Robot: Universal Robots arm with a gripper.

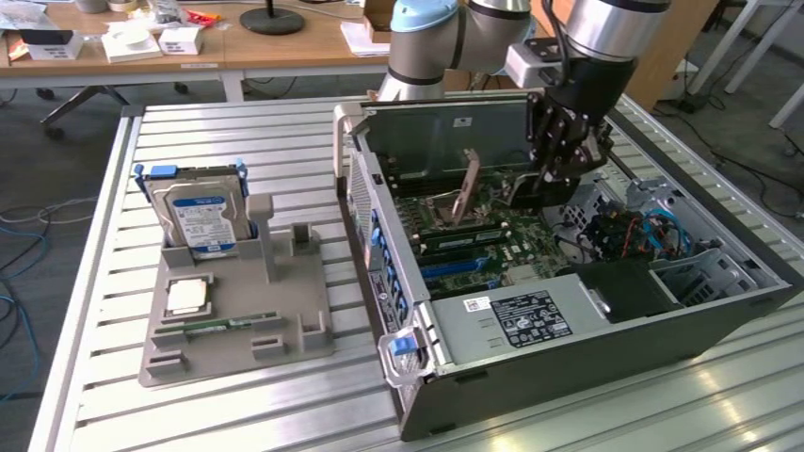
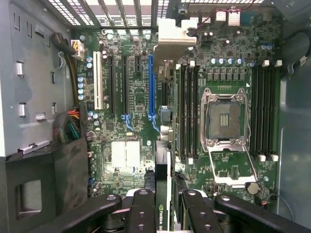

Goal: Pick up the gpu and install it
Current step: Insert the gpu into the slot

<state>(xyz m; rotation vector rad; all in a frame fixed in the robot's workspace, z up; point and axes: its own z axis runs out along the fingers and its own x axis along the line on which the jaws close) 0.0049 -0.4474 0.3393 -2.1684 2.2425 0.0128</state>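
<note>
Table (image 1: 101, 282): parts holder (image 1: 239, 330) on ext. view's left, PC case (image 1: 590, 377) just beside it on the right, lying on its side, open side up. Hard drive (image 1: 199, 212) stands upright in holder's rear slot, w/ memory stick (image 1: 233, 325) lying flat nearer the camera. In case, motherboard (image 2: 121, 131) on the floor; gpu (image 2: 163, 165) edge-on above it, betw. gripper (image 2: 164, 194) fingers, over the strip betw. long expansion slot (image 2: 150, 82) and memory slots (image 2: 187, 111).
</note>
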